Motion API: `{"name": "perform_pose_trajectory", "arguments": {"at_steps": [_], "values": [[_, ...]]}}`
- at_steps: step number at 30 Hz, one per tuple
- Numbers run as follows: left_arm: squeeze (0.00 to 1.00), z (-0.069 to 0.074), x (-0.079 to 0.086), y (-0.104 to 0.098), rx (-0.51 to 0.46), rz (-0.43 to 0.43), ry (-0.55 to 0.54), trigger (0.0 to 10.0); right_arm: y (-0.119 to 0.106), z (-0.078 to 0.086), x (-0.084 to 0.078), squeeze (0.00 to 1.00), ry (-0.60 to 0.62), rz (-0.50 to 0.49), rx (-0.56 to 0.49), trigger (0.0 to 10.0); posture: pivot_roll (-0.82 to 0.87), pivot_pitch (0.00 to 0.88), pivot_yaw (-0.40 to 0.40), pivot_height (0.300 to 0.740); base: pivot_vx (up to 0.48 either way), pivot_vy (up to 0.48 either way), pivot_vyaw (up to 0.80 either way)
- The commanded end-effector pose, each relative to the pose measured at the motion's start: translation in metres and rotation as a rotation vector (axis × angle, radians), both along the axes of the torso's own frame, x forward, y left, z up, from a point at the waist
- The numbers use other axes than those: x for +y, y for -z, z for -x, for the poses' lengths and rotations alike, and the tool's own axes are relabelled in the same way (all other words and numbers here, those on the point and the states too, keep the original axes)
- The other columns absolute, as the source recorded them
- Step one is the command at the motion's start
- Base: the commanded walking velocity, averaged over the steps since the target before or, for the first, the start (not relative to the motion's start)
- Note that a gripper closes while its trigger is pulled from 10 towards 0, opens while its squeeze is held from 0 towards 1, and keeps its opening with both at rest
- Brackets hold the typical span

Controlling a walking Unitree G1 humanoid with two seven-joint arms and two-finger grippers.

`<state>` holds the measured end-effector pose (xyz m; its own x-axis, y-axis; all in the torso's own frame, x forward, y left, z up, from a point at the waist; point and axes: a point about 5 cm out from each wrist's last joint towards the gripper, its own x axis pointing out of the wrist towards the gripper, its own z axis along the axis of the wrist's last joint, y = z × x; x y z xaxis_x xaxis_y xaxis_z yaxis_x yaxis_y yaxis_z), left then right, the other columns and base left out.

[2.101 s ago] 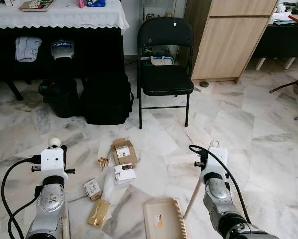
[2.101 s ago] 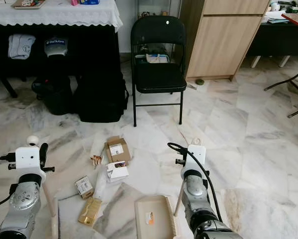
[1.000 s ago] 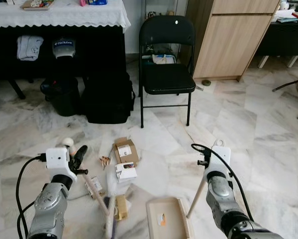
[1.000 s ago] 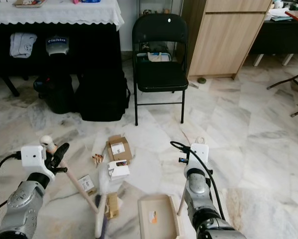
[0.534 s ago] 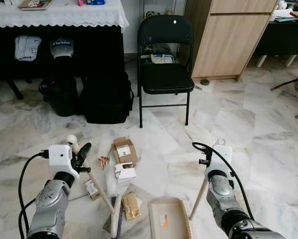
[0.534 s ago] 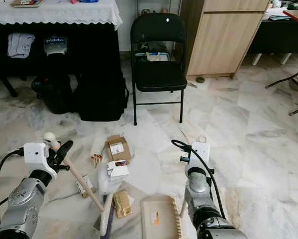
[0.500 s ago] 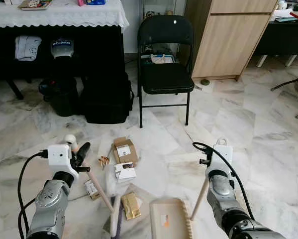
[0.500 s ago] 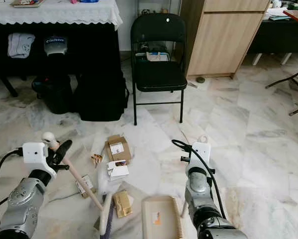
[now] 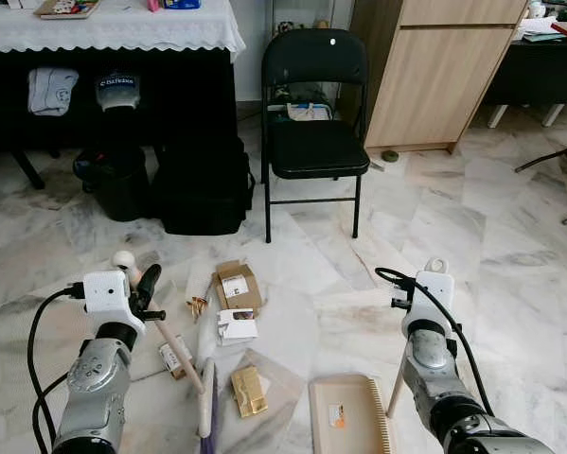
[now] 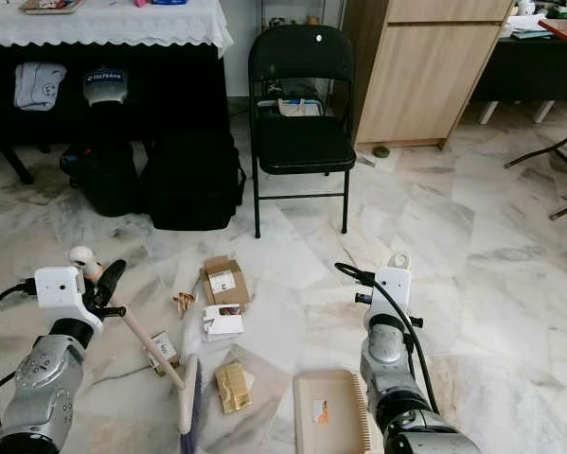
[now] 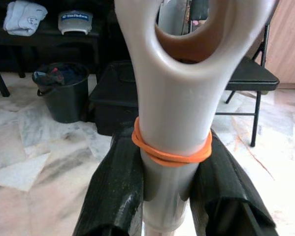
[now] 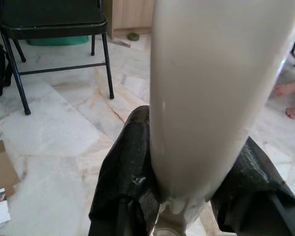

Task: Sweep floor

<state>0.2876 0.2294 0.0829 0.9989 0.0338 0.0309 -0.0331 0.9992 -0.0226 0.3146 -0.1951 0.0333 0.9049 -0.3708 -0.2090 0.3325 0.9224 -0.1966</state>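
My left gripper (image 11: 169, 196) is shut on the beige broom handle (image 9: 165, 331), just below its orange rubber band. The handle slants down to the broom head (image 9: 207, 397) on the marble floor. Just right of the head lies a gold packet (image 9: 249, 391). A beige dustpan (image 9: 349, 421) rests flat on the floor further right. Its upright handle (image 10: 397, 274) is held in my right gripper (image 12: 186, 191), which is shut on it. A cardboard box (image 9: 238, 287), a white box (image 9: 236, 326) and a small box (image 9: 169, 357) lie scattered on the floor.
A black folding chair (image 9: 316, 123) stands ahead, with a black bag (image 9: 203, 184) and a bin (image 9: 113, 184) under a cloth-covered table (image 9: 122, 28). A wooden cabinet (image 9: 434, 76) is at the back right. A person's bare feet (image 12: 290, 88) are on the floor nearby.
The broom head swept rightward and pushed the gold packet toward the dustpan. The broom handle went from upright to slanted. The dustpan and my right gripper shifted right.
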Motion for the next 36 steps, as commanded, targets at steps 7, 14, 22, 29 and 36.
{"name": "perform_pose_trajectory", "arguments": {"at_steps": [7, 14, 22, 29, 36], "values": [[0.00, 0.001, -0.003, 0.002, -0.004, 0.061, -0.001, 10.0, -0.016, -0.006, -0.016, 0.00, 0.026, 0.079, -0.076, 10.0, 0.06, 0.066, -0.072, 0.740, 0.000, 0.000, 0.00], [0.00, 0.002, -0.004, 0.003, -0.003, 0.057, -0.005, 10.0, -0.022, -0.010, -0.013, 0.00, -0.011, 0.048, -0.111, 10.0, 0.06, 0.066, -0.072, 0.740, 0.000, 0.000, 0.00], [0.00, 0.002, -0.006, 0.005, 0.003, 0.053, -0.003, 10.0, -0.031, -0.014, -0.011, 0.00, -0.046, 0.095, -0.173, 10.0, 0.06, 0.071, -0.070, 0.740, 0.000, 0.000, 0.00], [0.00, 0.003, -0.005, 0.005, 0.005, 0.048, -0.008, 10.0, -0.042, -0.020, -0.013, 0.00, -0.078, 0.121, -0.212, 10.0, 0.06, 0.073, -0.068, 0.740, 0.000, 0.000, 0.00], [0.00, 0.004, -0.004, 0.005, 0.000, 0.047, -0.015, 10.0, -0.017, -0.015, -0.013, 0.00, -0.038, -0.034, -0.028, 10.0, 0.06, 0.075, -0.071, 0.740, 0.000, 0.000, 0.00]]}}
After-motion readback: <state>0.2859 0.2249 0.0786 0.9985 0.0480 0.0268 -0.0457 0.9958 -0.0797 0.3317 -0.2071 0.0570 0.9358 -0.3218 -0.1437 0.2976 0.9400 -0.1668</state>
